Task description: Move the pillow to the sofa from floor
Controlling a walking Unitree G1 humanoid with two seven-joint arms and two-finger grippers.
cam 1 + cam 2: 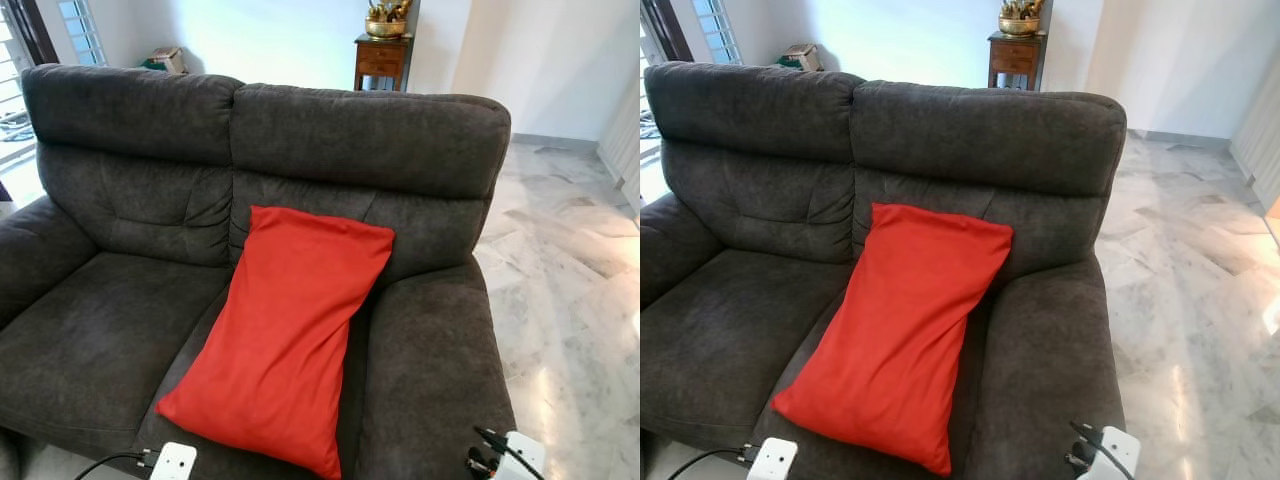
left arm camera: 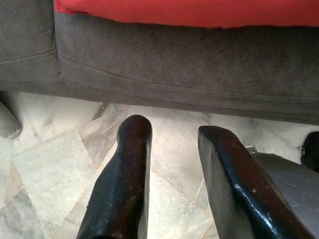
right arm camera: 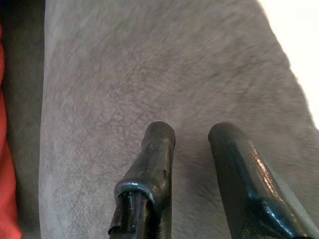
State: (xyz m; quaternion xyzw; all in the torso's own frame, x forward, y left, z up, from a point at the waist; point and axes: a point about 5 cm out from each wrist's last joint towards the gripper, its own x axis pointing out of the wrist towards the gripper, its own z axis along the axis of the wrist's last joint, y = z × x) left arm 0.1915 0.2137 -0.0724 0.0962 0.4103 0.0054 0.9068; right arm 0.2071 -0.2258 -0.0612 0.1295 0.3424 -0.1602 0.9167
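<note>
My left gripper (image 2: 172,149) hangs low with its two black fingers parted and nothing between them, the marble floor (image 2: 45,164) beneath and the front edge of the sofa (image 1: 120,330) just ahead of it; a strip of the red pillow (image 1: 285,340) lies above that edge. My right gripper (image 3: 192,149) is likewise spread narrow-to-medium and empty, hovering over the grey armrest (image 3: 149,74) with the pillow's red edge off to its inner side. Beyond both grippers the pillow rests on the seat, leaning up against the backrest beside that armrest, so I judge the move done. What remains, I think, is to draw both arms back without brushing the pillow's lower corner, which overhangs the seat front and could slide. I can read no brand, label or writing anywhere
</note>
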